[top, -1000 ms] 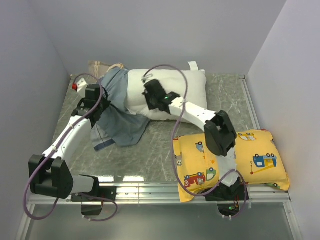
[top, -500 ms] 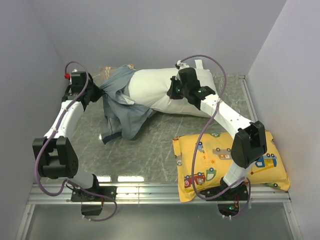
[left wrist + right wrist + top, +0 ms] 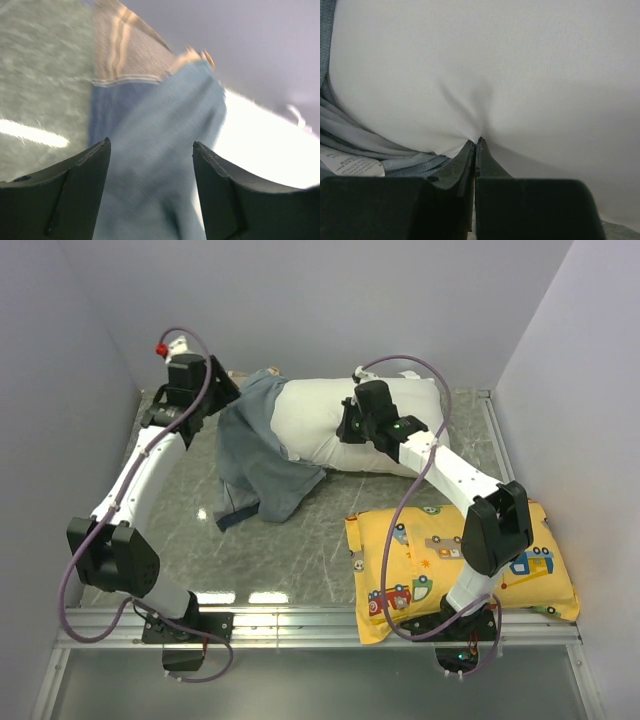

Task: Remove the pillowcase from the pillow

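Observation:
The white pillow lies along the back of the table, its left end still inside the blue-grey pillowcase. The rest of the pillowcase is bunched and trails forward onto the table. My left gripper is open at the case's far left edge. In the left wrist view its fingers stand apart above the pillowcase, gripping nothing, with the pillow to their right. My right gripper is shut on a pinch of the pillow. The pillowcase and its label lie to the left of it.
A yellow cartoon-vehicle pillow lies at the front right under the right arm's elbow. The walls stand close behind and on both sides. A metal rail runs along the near edge. Bare marble table shows in front of the pillowcase.
My left gripper has opened and let go of the pillowcase, and the arm has swung back and to the right. The fabric has slumped against the pillow. The right gripper keeps its pinch.

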Controlling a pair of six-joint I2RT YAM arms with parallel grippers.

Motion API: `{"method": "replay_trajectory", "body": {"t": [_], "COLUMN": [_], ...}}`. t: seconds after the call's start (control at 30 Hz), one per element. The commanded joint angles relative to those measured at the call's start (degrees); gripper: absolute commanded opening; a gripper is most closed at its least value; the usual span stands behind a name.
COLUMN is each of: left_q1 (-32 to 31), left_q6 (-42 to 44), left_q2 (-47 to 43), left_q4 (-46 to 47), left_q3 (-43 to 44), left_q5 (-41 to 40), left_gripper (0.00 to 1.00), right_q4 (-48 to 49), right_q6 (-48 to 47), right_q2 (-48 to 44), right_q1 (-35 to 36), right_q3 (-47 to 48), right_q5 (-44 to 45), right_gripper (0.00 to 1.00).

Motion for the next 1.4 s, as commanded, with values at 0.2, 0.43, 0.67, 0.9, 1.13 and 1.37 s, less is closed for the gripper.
{"method": "replay_trajectory", "body": {"t": [0.2, 0.43, 0.67, 0.9, 1.13, 1.37], "left_q1": [-22.8, -31.69, -32.14, -24.07, -5.88, 3.81], "left_q6": [-16.8, -24.81, -33.76, -35.98, -32.47, -28.7], "left_q2": [-14.69, -13.05, -1.53, -6.16, -15.85, -16.9], "left_q4": [-2.84, 8.32, 1.05, -3.81, 0.95, 8.05], "left_q3": [-15.77, -26.42, -24.14, -31.24, -41.62, -46.64], "left_q5": [-24.45, -27.54, -31.31, -32.56, -27.54, -21.22], "left_gripper": [0.78, 0.9, 0.66, 0.01, 0.01, 0.01], "right_q4": [3.16, 2.37, -0.51, -2.55, -3.08, -2.82], "right_q6": [2.74, 2.13, 0.2, -0.86, 0.54, 0.37], "right_q2": [1.56, 1.38, 1.12, -0.02, -0.9, -3.0], "right_q1": [1.46, 2.78, 2.34, -2.93, -9.95, -12.34], "right_q3": [3.48, 3.93, 6.11, 10.08, 11.04, 9.03], "right_q5": [1.44, 2.32, 5.73, 5.74, 1.97, -0.14], "right_gripper": [0.0, 0.0, 0.0, 0.0, 0.0, 0.0]}}
